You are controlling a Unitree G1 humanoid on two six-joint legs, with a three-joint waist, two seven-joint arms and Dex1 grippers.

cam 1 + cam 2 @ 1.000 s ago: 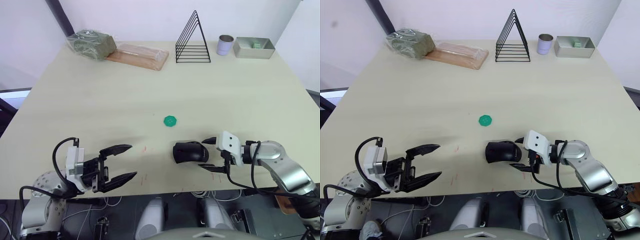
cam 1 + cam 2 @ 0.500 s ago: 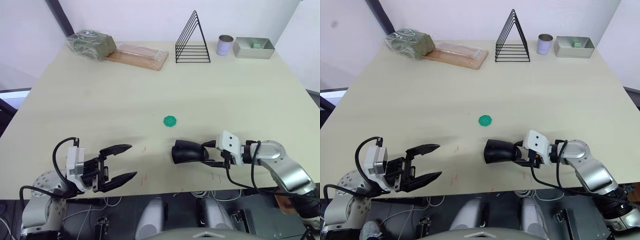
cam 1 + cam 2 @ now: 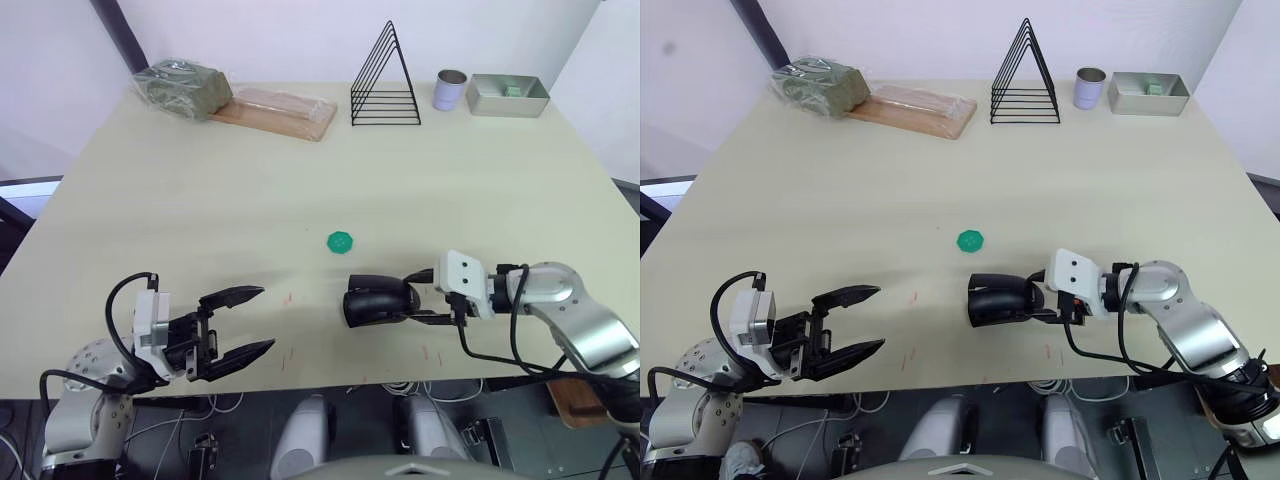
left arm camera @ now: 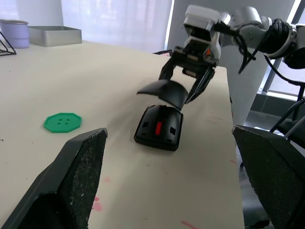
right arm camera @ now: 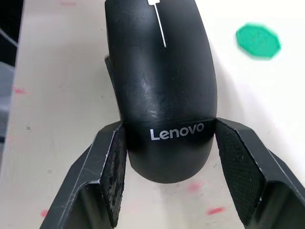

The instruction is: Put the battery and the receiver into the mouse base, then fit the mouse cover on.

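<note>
Gripping mouse cover point(image 5: 162, 90), right gripper point(image 5: 167, 167) fingers clamped, probably touching mouse base point(image 4: 158, 128), left gripper point(image 3: 250, 322) wide open, empty

My right gripper point(image 5: 167, 179) now clamps the mouse cover point(image 4: 164, 92) at its rear, where a second ago its fingers flanked it loosely. The cover now sits tilted, raised above the mouse base point(image 4: 158, 128).

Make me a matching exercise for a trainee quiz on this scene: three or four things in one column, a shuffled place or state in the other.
Things:
1. mouse cover
2. mouse base
3. green disc
4. left hand

States:
A. open, holding nothing
B. lying flat on the table, red part showing
C. held between the right hand's fingers, tilted over the base
D. alone, mid-table

Pairs: 1-C, 2-B, 3-D, 4-A
</note>
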